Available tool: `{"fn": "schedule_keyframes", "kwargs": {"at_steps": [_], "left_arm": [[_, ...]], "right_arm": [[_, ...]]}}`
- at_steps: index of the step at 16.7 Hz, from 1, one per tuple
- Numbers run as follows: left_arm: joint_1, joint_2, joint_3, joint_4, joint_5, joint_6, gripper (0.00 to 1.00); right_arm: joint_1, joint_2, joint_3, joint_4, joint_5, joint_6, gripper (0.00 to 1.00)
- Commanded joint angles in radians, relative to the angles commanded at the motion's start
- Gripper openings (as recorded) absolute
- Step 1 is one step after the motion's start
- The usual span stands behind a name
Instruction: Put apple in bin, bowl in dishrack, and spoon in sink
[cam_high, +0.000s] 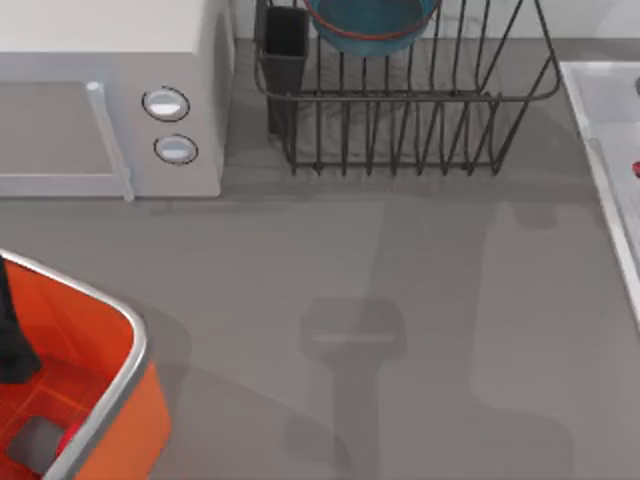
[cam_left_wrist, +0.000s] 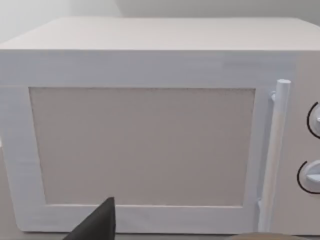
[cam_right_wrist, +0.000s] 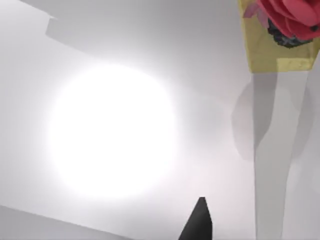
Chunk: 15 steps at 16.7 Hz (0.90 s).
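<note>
The teal-blue bowl (cam_high: 372, 22) with its reddish rim line rests inside the black wire dishrack (cam_high: 400, 120) at the back. A bit of the red apple (cam_high: 68, 440) shows inside the orange bin (cam_high: 130, 400) at the front left, close to its silver rim. My left arm (cam_high: 10, 335) hangs dark over the bin at the left edge, and a tip of my left gripper (cam_left_wrist: 97, 225) faces the microwave. My right gripper (cam_right_wrist: 200, 225) hovers over the pale sink (cam_high: 600, 120) floor, where a yellow-handled piece with red on it, likely the spoon (cam_right_wrist: 277, 47), lies.
A white microwave (cam_high: 110, 100) with two round knobs stands at the back left, its door (cam_left_wrist: 145, 145) shut. A dark rectangular cup (cam_high: 284, 45) sits at the rack's left corner. The grey table (cam_high: 350, 300) stretches between bin, rack and sink.
</note>
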Motion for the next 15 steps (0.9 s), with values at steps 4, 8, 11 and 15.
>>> {"fn": "schedule_keyframes", "kwargs": {"at_steps": [4,8,11,15], "left_arm": [[0.000,0.000,0.000,0.000,0.000,0.000,1.00],[0.000,0.000,0.000,0.000,0.000,0.000,1.00],[0.000,0.000,0.000,0.000,0.000,0.000,1.00],[0.000,0.000,0.000,0.000,0.000,0.000,1.00]], "right_arm": [[-0.003,-0.031,-0.079,0.068,-0.001,-0.001,0.00],[-0.003,-0.031,-0.079,0.068,-0.001,-0.001,0.08],[-0.003,-0.031,-0.079,0.068,-0.001,-0.001,0.30],[-0.003,-0.031,-0.079,0.068,-0.001,-0.001,0.60]]}}
